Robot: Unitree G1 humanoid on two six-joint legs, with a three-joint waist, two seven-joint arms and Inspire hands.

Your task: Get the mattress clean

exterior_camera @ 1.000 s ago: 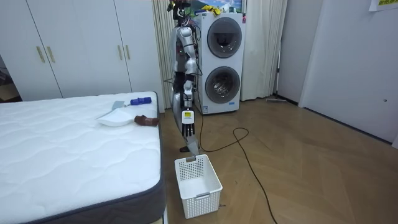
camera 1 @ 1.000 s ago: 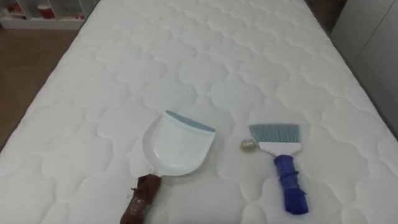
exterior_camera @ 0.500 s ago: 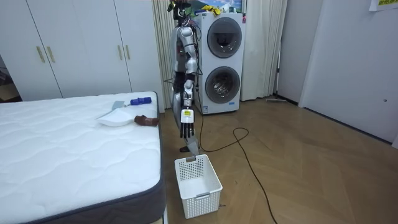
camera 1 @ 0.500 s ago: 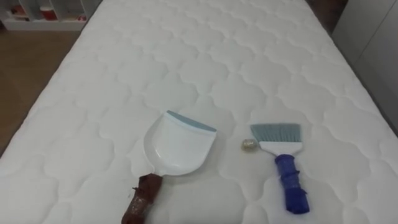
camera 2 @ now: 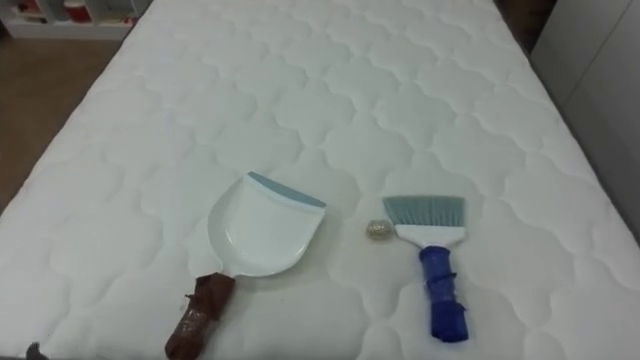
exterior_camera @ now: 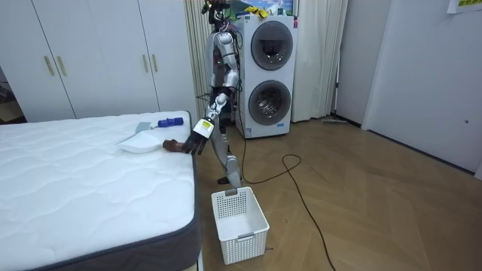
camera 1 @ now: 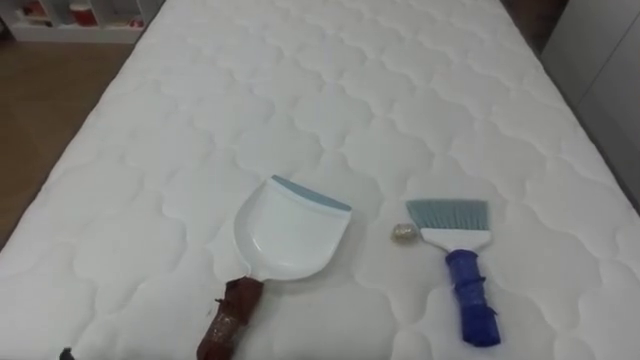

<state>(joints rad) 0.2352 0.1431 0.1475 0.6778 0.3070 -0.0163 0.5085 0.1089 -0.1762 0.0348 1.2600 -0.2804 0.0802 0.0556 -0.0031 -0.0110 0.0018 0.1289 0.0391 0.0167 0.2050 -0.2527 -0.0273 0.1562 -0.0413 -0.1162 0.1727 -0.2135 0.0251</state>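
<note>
Dustpan [camera 1: 290,230], crumpled ball [camera 1: 403,234] and brush [camera 1: 460,270] on a quilted white mattress [camera 1: 330,90]
The left hand [exterior_camera: 200,141] hovers at the bed's edge, its fingers too small to read. Lower centre-left, the dustpan's smooth white scoop has a grey-blue lip and brown handle; the ball sits just beside the brush's grey bristles, blue ribbed handle below.
</note>
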